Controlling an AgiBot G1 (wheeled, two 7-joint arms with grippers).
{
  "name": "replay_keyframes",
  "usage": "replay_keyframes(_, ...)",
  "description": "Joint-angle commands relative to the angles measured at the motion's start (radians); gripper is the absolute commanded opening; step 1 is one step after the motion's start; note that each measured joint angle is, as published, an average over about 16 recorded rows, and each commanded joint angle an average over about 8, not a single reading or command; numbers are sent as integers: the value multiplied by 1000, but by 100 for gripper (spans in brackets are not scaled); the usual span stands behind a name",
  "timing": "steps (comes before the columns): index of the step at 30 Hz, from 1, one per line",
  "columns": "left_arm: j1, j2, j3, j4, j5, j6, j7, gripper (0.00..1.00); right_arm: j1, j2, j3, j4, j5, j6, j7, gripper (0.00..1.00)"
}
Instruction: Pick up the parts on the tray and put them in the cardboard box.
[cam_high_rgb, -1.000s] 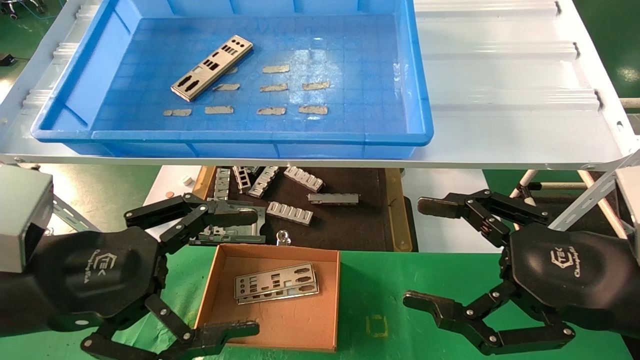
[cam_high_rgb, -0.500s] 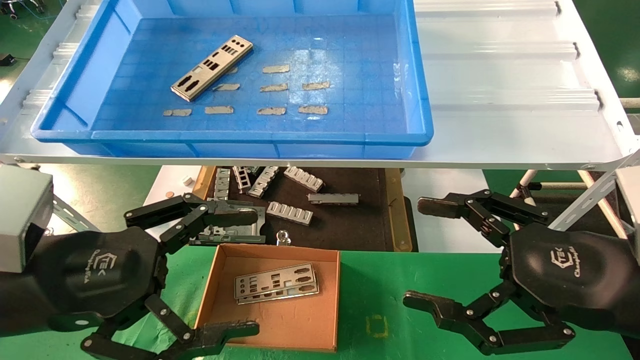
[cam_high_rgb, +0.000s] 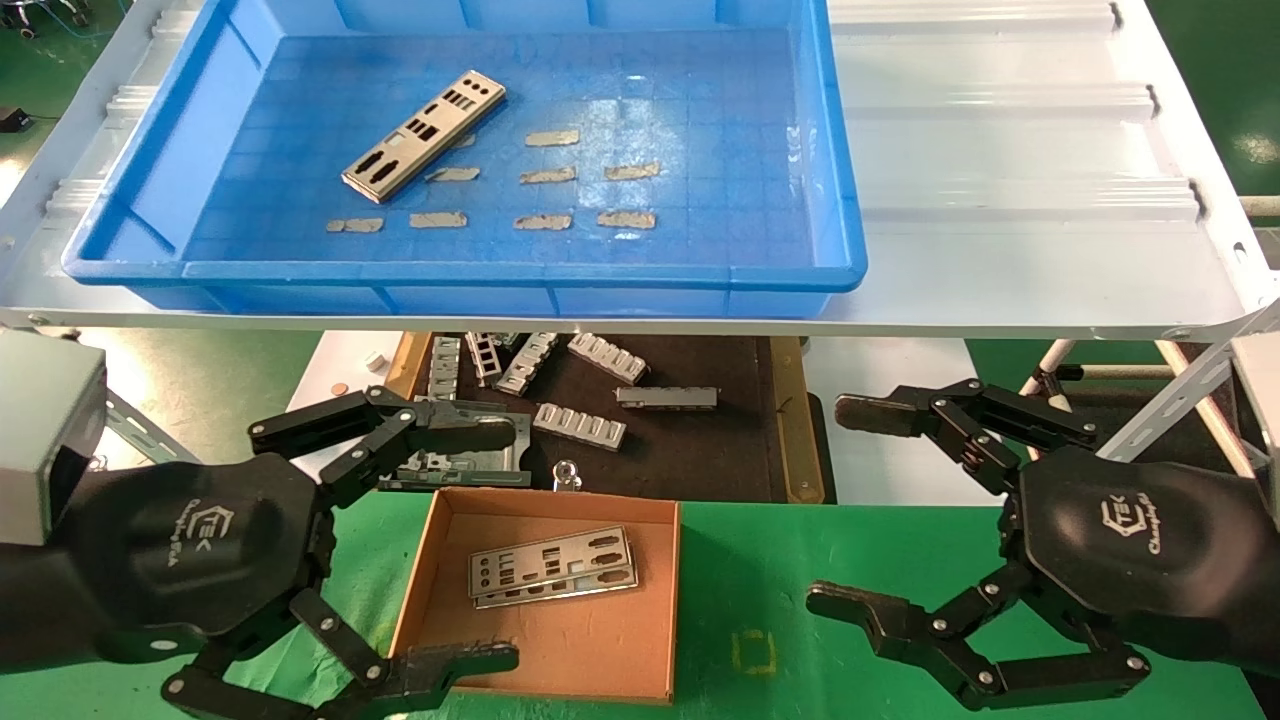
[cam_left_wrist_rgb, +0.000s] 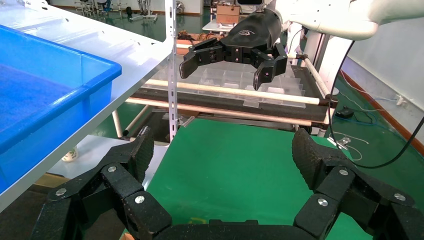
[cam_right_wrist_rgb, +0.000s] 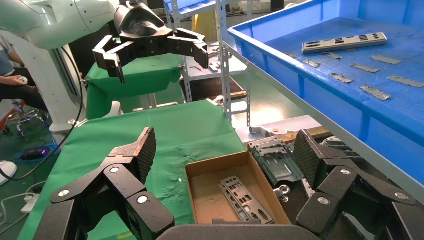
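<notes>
Overhead, the head view takes in the whole scene: the blue tray (cam_high_rgb: 840, 180) sits on a pale ridged metal shelf (cam_high_rgb: 1020, 200), and one part (cam_high_rgb: 424, 135) lies at a slant on its grid floor among small grey patches (cam_high_rgb: 548, 176). Below, on the green worktop (cam_high_rgb: 800, 590), the cardboard box (cam_high_rgb: 600, 650) holds two more parts (cam_high_rgb: 553, 565), stacked with edges slightly offset. Behind the box a dark mat (cam_high_rgb: 700, 440) carries ribbed grey brackets (cam_high_rgb: 580, 425). The left pincer (cam_high_rgb: 385, 545) hangs just beside the box's left wall, fingers spread and empty; the right pincer (cam_high_rgb: 860, 510) hangs over the worktop to the box's right, well apart from it, likewise spread and empty.

From the left wrist view, neither box nor parts can be seen. The left pincer (cam_left_wrist_rgb: 222, 150) frames bare green worktop (cam_left_wrist_rgb: 230, 170), a corner of the tray (cam_left_wrist_rgb: 95, 75) shows on the shelf, and the right pincer (cam_left_wrist_rgb: 227, 60) appears farther off, fingers apart.

From the right wrist view, the right pincer (cam_right_wrist_rgb: 225, 150) opens toward the cardboard box (cam_right_wrist_rgb: 200, 172) with the parts (cam_right_wrist_rgb: 245, 197) inside. This view also shows the tray (cam_right_wrist_rgb: 280, 55) from the side, its lone part (cam_right_wrist_rgb: 345, 42) lying flat near the patches (cam_right_wrist_rgb: 372, 91), and the left pincer (cam_right_wrist_rgb: 155, 52) raised beyond, spread wide.
</notes>
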Motion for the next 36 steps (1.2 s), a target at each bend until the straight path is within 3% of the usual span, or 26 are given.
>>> replay_keyframes(1, 0, 0, 0, 0, 0, 0, 0, 100, 0, 0, 0, 0, 0, 0, 0, 100)
replay_keyframes(36, 0, 0, 0, 0, 0, 0, 0, 100, 0, 0, 0, 0, 0, 0, 0, 100)
